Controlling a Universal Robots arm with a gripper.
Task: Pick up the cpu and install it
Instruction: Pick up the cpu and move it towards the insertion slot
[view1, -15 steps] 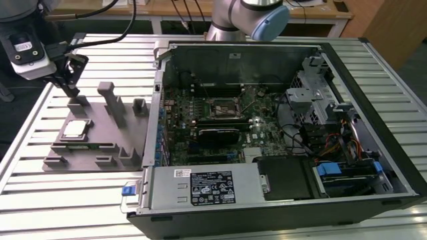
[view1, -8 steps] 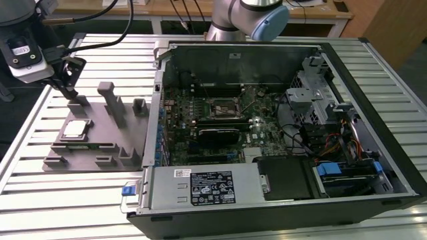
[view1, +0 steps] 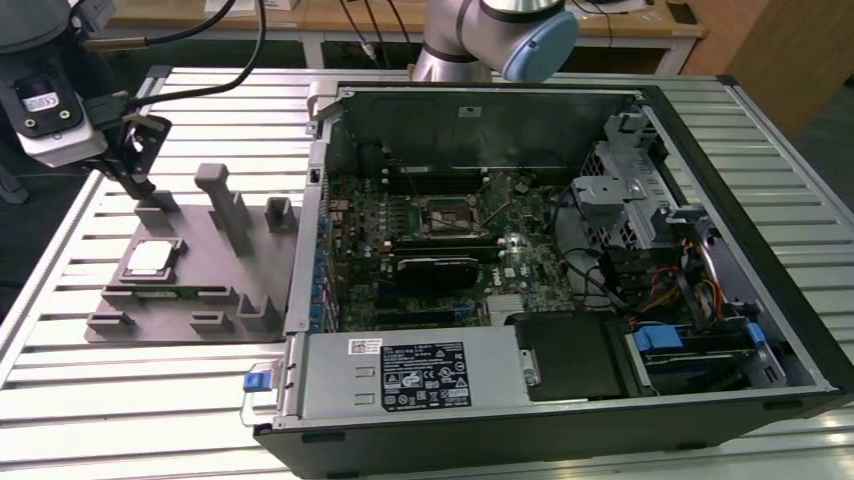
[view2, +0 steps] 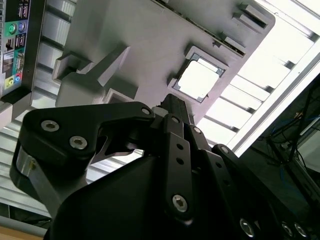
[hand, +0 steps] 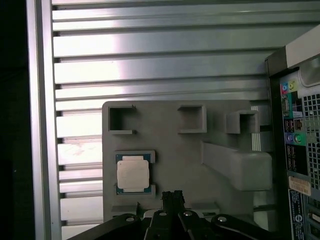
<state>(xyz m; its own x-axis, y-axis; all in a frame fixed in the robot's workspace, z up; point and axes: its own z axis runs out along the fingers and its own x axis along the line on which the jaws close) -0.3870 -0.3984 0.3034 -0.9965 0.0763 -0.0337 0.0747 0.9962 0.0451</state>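
Silver cpu (view1: 151, 258) on grey fixture (view1: 200, 295), untouched, near end effector (view1: 139, 188)

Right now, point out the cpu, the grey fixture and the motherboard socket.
cpu (hand: 133, 173): first wrist view, silver top.
grey fixture (hand: 177, 160): first wrist view, bare base.
motherboard socket (view1: 449, 212): exterior view, its middle.

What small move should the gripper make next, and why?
Probably a short sideways shift, to centre the gripper over the cpu. The cpu lies flat in its recess on the grey fixture, with nothing touching it. In the first wrist view the gripper sits beside the cpu rather than over it. In the exterior view it hangs near the fixture's far edge, apart from the cpu.
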